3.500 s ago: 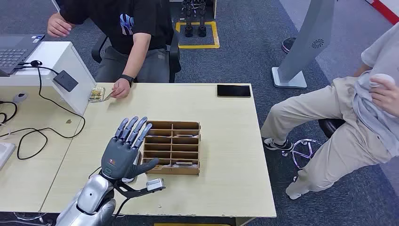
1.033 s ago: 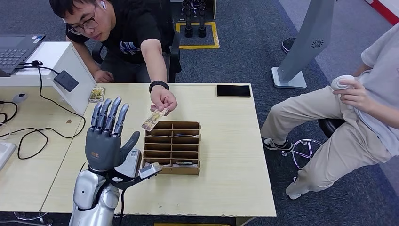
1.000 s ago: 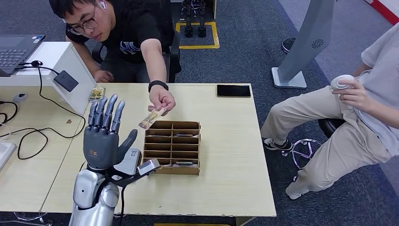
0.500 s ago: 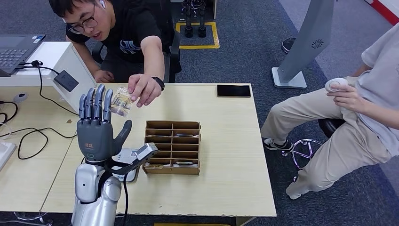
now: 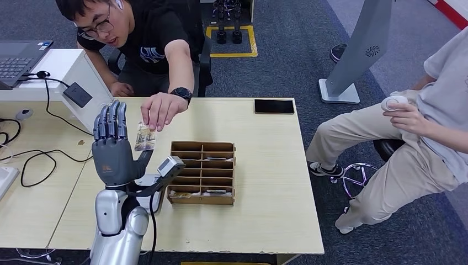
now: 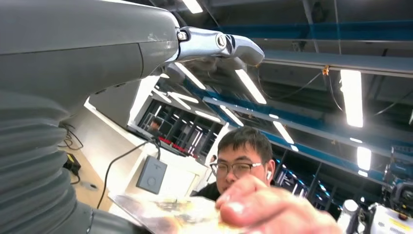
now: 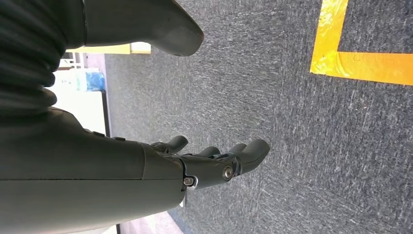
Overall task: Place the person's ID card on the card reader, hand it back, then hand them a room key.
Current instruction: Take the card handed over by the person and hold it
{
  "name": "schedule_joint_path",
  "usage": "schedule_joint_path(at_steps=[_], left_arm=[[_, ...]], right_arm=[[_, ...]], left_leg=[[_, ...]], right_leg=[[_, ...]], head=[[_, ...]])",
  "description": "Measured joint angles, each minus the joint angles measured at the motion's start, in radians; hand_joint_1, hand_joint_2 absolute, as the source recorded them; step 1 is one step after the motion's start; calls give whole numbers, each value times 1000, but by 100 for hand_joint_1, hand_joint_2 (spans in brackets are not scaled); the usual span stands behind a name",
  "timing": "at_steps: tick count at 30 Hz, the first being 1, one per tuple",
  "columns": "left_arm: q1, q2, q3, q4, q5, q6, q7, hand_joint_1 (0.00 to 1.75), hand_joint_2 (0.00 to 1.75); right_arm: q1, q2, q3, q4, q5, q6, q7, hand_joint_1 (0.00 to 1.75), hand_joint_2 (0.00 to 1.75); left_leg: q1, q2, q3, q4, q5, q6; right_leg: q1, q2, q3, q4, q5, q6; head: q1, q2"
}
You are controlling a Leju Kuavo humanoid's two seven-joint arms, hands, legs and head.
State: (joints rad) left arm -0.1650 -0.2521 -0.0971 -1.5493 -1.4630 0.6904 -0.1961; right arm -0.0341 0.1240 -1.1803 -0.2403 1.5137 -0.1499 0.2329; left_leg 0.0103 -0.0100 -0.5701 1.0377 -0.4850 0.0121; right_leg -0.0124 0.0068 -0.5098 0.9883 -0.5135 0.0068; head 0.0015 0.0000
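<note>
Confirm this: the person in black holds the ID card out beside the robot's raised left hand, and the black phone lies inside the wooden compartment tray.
One part is wrong. In the head view the black phone lies flat on the table near its far edge, apart from the wooden compartment tray, not inside it. The rest holds: the person's hand holds the ID card beside the raised left hand.

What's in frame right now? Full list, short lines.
ID card: 1, yellowish, held by the person's hand, beside the left hand's fingers
wooden tray: 1, brown, compartments, table centre
card reader: 1, dark, on white box, far left
phone: 1, black, far table edge
laptop: 1, grey, top left
table: 1, light wood
seated person: 1, beige trousers, right
left hand: raised, fingers apart, empty
right hand: hanging over grey carpet, empty
</note>
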Motion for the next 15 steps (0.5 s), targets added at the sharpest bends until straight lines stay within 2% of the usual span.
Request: schedule_joint_path(at_steps=[1, 15], left_arm=[[0, 4, -10, 16, 19, 0, 1, 175, 175], [1, 11, -14, 73, 31, 0, -42, 175, 175]], right_arm=[[0, 0, 0, 0, 0, 0, 0, 0, 175], [0, 0, 7, 0, 0, -3, -4, 0, 175]], left_leg=[[0, 0, 0, 0, 0, 0], [0, 0, 0, 0, 0, 0]], right_leg=[[0, 0, 0, 0, 0, 0], [0, 0, 0, 0, 0, 0]], head=[[0, 0], [0, 0]])
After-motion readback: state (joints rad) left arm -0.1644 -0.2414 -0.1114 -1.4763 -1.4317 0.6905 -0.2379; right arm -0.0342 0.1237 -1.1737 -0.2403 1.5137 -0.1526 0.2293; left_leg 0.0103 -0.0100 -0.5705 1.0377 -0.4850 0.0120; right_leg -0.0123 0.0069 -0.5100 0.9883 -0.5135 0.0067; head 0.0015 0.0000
